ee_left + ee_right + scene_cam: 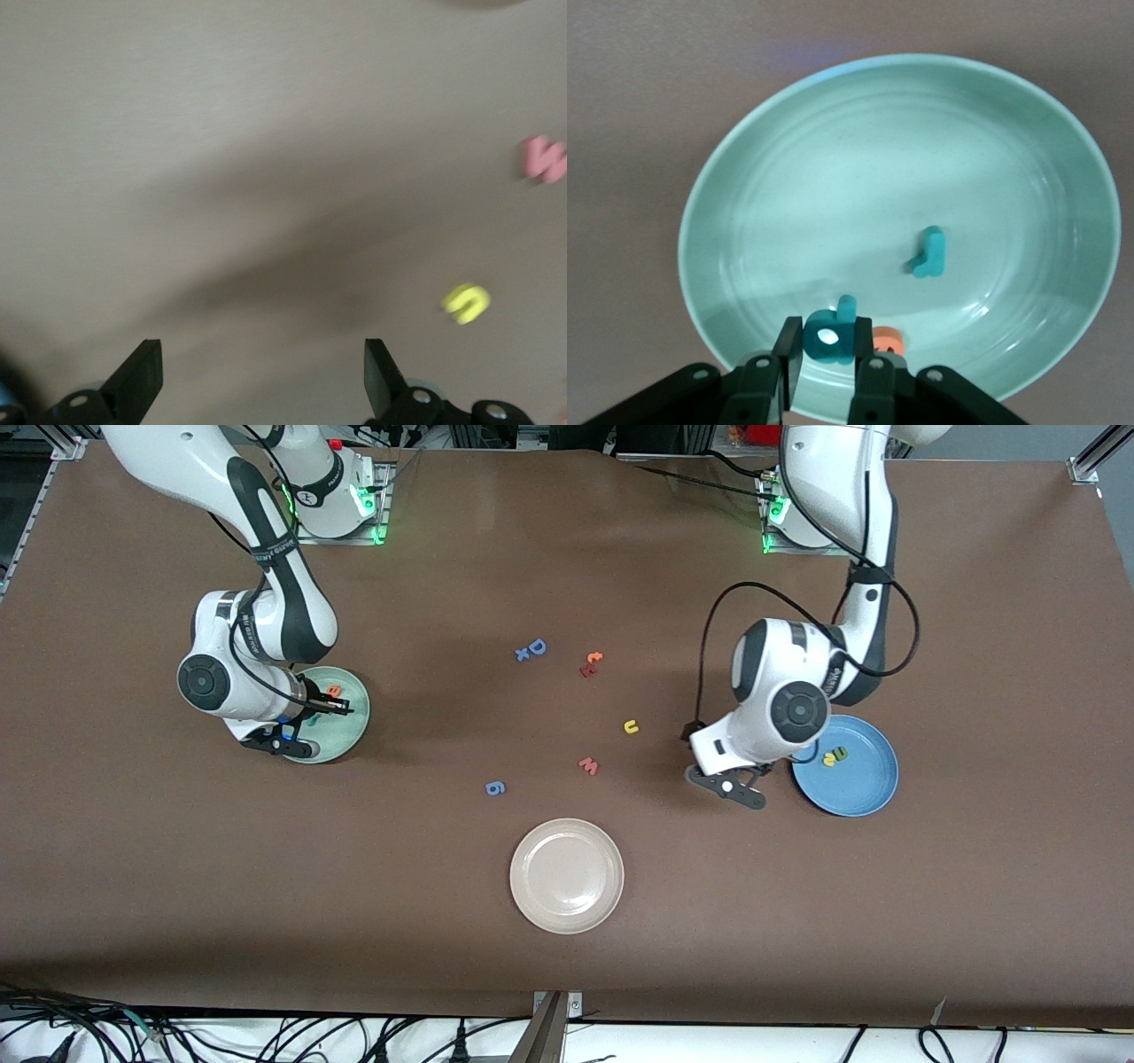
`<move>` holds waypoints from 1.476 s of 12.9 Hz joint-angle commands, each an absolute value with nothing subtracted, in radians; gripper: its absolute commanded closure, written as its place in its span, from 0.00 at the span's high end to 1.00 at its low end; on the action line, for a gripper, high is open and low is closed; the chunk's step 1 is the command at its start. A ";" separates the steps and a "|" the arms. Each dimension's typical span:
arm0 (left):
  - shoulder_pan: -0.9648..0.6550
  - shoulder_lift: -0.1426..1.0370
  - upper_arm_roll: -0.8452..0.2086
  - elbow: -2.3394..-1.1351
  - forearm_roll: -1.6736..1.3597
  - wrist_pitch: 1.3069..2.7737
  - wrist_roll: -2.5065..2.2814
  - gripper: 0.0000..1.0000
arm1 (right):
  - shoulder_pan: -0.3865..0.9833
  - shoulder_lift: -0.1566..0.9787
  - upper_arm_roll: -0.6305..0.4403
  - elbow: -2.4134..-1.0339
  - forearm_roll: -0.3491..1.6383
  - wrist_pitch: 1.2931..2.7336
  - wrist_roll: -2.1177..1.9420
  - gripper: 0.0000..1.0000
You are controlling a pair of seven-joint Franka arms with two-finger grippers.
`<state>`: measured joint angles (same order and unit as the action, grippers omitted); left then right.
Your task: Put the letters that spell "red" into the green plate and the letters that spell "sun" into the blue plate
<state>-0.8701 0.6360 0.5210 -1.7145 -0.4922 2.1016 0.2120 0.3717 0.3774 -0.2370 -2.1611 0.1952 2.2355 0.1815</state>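
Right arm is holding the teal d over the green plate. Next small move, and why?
Probably open the right end effector to release the teal d. It hangs over the green plate, where the teal r and orange e already lie, so dropping it would likely complete "red".

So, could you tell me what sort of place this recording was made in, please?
Most likely a robotics lab bench: two arms are bolted to a brown-covered table, aluminium framing shows at its corners, and cables trail along the near edge. Foam letters and plates look like test props.
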 commanded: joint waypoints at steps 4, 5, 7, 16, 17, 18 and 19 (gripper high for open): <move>-0.890 0.695 0.450 -1.674 -0.522 2.210 -0.307 1.00 | 0.373 0.374 -0.227 -2.129 0.221 2.240 0.166 1.00; -0.890 0.701 0.439 -1.674 -0.523 2.227 -0.412 1.00 | 0.376 0.371 -0.224 -2.099 0.219 2.211 0.163 1.00; -0.896 0.703 0.401 -1.675 -0.512 2.278 -0.611 1.00 | 0.379 0.368 -0.225 -2.001 0.216 2.104 0.161 1.00; -0.933 0.721 0.356 -1.720 -0.466 2.273 -0.704 1.00 | 0.373 0.321 -0.270 -1.435 0.131 1.523 0.152 1.00; -0.934 0.719 0.354 -1.729 -0.466 2.273 -0.704 1.00 | 0.368 0.321 -0.276 -1.348 0.126 1.426 0.150 1.00; -0.937 0.718 0.354 -1.730 -0.465 2.273 -0.704 1.00 | 0.379 0.321 -0.290 -1.269 0.106 1.351 0.150 1.00; -0.939 0.718 0.354 -1.735 -0.465 2.273 -0.703 1.00 | 0.370 0.305 -0.282 -1.243 0.080 1.327 0.152 1.00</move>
